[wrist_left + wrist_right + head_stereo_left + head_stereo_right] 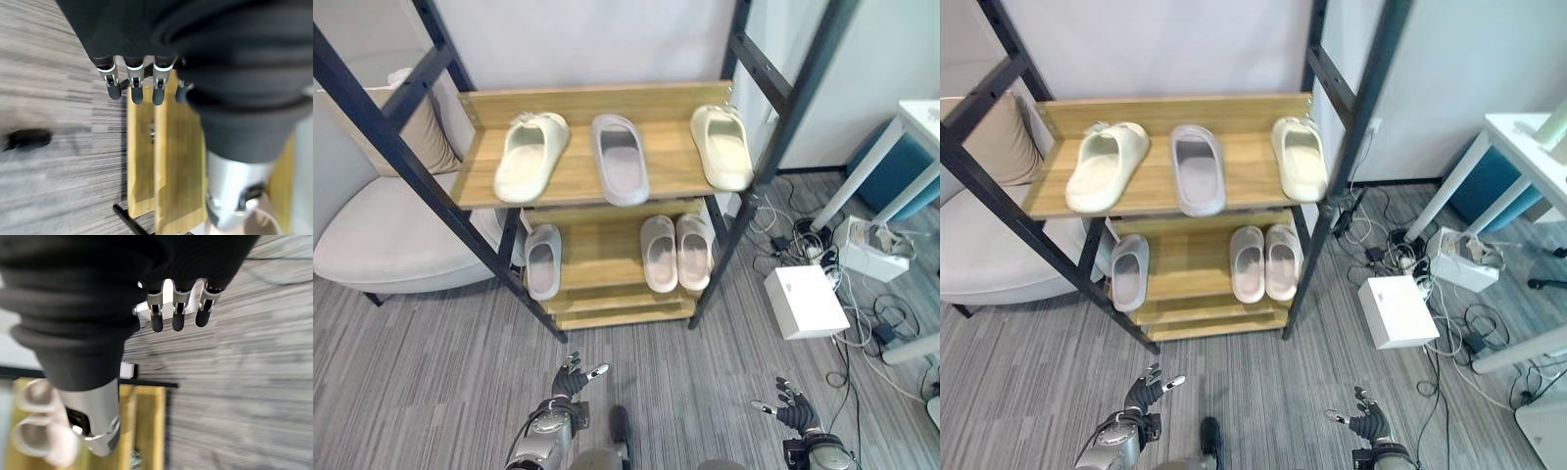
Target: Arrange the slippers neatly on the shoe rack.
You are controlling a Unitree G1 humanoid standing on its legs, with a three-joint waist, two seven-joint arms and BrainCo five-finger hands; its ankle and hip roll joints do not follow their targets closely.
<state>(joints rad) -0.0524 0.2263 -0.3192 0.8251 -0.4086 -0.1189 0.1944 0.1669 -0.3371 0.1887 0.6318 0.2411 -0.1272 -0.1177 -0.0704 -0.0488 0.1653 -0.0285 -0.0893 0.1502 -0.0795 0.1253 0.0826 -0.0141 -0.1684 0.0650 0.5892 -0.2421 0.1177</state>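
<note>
Both robot hands, left (570,380) and right (790,408), hang low, fingers loose, holding nothing. Slippers sit on the shoe rack (677,163): grey slipper (619,157) overhangs the upper shelf's front edge. I judge a clumsy reach could knock it off.

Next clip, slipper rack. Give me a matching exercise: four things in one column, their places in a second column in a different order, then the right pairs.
Things
1. cream slipper
2. grey slipper
3. pink pair
4. white box

Places
A. on the floor, right of the shoe rack
B. lower shelf, right side
C. top shelf, left end
D. top shelf, middle

Pairs: 1-C, 2-D, 3-B, 4-A

Both hands, left hand and right hand, hang open and empty above the floor in front of the rack.
</note>
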